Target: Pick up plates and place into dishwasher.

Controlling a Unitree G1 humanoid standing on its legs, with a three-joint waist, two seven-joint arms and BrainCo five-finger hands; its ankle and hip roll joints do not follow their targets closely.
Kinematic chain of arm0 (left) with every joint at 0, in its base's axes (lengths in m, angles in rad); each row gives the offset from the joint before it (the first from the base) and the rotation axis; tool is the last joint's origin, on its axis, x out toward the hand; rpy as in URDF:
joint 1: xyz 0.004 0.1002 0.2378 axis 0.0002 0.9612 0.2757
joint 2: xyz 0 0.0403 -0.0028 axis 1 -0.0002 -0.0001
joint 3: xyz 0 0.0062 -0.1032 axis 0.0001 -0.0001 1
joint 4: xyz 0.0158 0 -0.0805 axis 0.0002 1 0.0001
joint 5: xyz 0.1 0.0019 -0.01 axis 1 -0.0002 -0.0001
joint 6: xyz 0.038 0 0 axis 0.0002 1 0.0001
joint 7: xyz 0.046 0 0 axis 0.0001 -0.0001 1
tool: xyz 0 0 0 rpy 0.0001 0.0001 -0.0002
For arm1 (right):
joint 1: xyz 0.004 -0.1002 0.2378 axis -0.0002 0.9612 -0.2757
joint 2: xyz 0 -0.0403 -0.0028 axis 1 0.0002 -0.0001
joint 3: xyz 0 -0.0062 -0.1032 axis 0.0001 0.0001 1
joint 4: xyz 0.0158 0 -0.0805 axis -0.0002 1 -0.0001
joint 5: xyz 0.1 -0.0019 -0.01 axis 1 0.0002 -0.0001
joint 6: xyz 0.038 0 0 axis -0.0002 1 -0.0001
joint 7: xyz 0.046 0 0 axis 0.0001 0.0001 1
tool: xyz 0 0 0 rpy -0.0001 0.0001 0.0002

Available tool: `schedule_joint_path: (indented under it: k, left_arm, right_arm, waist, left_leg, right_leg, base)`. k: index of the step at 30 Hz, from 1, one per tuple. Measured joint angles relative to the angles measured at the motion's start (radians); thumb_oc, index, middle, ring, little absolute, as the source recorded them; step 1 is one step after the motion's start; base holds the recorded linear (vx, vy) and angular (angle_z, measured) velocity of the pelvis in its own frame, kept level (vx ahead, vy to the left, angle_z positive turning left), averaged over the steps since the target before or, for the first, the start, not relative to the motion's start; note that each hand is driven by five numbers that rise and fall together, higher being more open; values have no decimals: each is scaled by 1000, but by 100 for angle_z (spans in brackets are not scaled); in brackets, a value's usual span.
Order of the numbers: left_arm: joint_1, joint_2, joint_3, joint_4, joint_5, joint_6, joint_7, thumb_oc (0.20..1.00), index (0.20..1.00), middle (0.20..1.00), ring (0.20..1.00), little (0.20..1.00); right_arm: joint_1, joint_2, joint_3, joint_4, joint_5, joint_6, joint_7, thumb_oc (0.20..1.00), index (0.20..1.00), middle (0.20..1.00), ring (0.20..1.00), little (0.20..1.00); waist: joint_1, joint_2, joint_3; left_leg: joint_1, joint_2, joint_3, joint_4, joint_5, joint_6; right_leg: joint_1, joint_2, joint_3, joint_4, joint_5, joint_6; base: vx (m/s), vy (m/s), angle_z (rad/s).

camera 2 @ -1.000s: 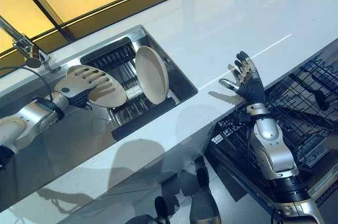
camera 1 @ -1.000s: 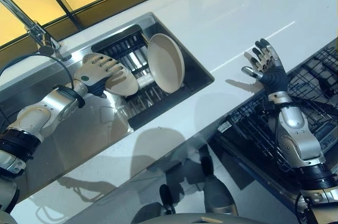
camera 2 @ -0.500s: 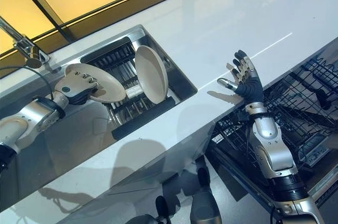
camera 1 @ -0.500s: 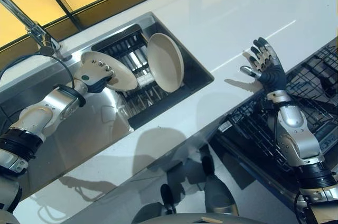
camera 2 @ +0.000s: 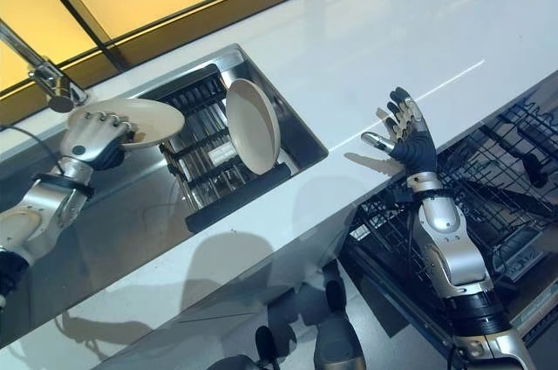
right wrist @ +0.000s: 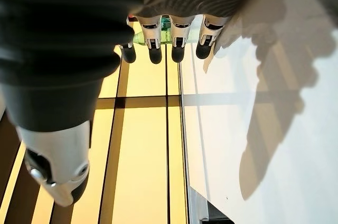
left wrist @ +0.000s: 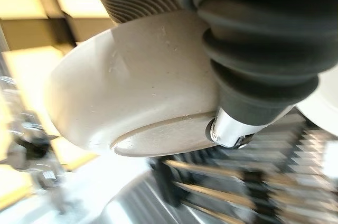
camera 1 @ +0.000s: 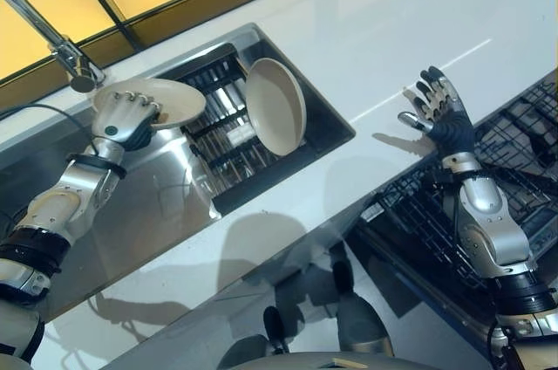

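Plates are counted as two, both round, shallow and cream-beige with a raised rim. One plate (camera 1: 161,99) is held up over the steel sink (camera 1: 148,204), near the faucet (camera 1: 65,51), roughly level; it is gripped at its rim by the left hand (camera 1: 122,117), whose fingers are curled over the edge with the thumb underneath, as seen on the plate's underside in the left wrist view (left wrist: 137,92). The second plate (camera 1: 277,106) is stood on edge in the dark rack (camera 1: 222,130) inside the sink, leaned against the rack's far end by the sink wall. One right hand (camera 1: 438,108) is raised over the edge of the white counter (camera 1: 366,30), fingers spread apart and straight, nothing held. Beneath and beside it the dishwasher basket (camera 1: 514,161) is pulled out. The counter between sink and right hand is bare.
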Motion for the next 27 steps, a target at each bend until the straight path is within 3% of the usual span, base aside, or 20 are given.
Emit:
schedule_joint_path:
  k: [3, 6, 9, 13, 16, 20, 24, 27]
  left_arm:
    - [27, -1, 106, -39, -28, -5, 87, 200, 200, 200, 200, 200]
    - [42, -2, 187, -132, -98, -50, 146, 200, 200, 200, 200, 200]
    - [72, -34, 262, -259, -177, -125, 148, 200, 200, 200, 200, 200]
    - [76, -92, 275, -368, -302, -236, 86, 200, 200, 200, 200, 200]
    - [78, -179, 284, -437, -425, -305, -57, 200, 200, 200, 200, 200]
    - [93, -249, 283, -539, -636, -354, -333, 200, 200, 200, 200, 200]
    - [96, -275, 246, -596, -914, -342, -676, 200, 200, 200, 200, 200]
    - [96, -294, 188, -628, -1076, -292, -884, 200, 200, 200, 200, 200]
  right_arm:
    - [19, 1, -6, 0, 0, 9, 0, 1000, 1000, 1000, 1000, 1000]
    - [39, 10, -8, 1, 0, 15, 0, 1000, 1000, 1000, 1000, 1000]
    - [64, 15, -16, 1, 0, 16, 0, 1000, 1000, 1000, 1000, 1000]
    - [70, 44, -15, -6, -32, 8, 25, 1000, 1000, 1000, 1000, 1000]
    - [68, 45, -8, -46, -92, -11, 62, 1000, 1000, 1000, 1000, 1000]
    - [55, 44, -5, -100, -138, -49, 122, 1000, 1000, 1000, 1000, 1000]
    - [46, 40, 6, -120, -138, -62, 186, 1000, 1000, 1000, 1000, 1000]
    - [43, 40, 15, -120, -138, -74, 238, 1000, 1000, 1000, 1000, 1000]
  waist:
    - [22, -11, -2]
    - [37, -27, -12]
    - [57, -41, -22]
    - [80, -53, -50]
    - [101, -56, -69]
    - [110, -65, -95]
    - [112, -79, -131]
    - [113, -84, -149]
  left_leg:
    - [10, 3, -2, 0, 0, -1]
    - [15, 7, -15, 0, -1, -2]
    - [24, 12, -22, 0, -3, -7]
    - [27, 16, -31, 1, -4, -8]
    - [33, 17, -34, 1, -4, -8]
    - [44, 21, -39, 0, -5, -11]
    - [43, 24, -44, 0, -6, -13]
    - [45, 24, -44, 0, -5, -14]
  right_leg:
    - [14, 0, -4, -7, -2, 0]
    - [33, 0, -20, -21, -6, 0]
    - [47, 5, -28, -24, -4, -8]
    - [59, 8, -38, -33, -4, -9]
    - [71, 8, -42, -40, -4, -10]
    - [86, 12, -45, -42, -5, -12]
    - [87, 14, -48, -43, -10, -12]
    - [88, 14, -49, -43, -11, -11]
  base:
    - [-19, -61, 4]
    - [-51, -88, 12]
    - [-89, -86, 7]
    - [-60, -68, 6]
    - [-74, -70, 4]
    - [-77, -68, 4]
    - [-68, -59, 3]
    - [-51, -47, 0]
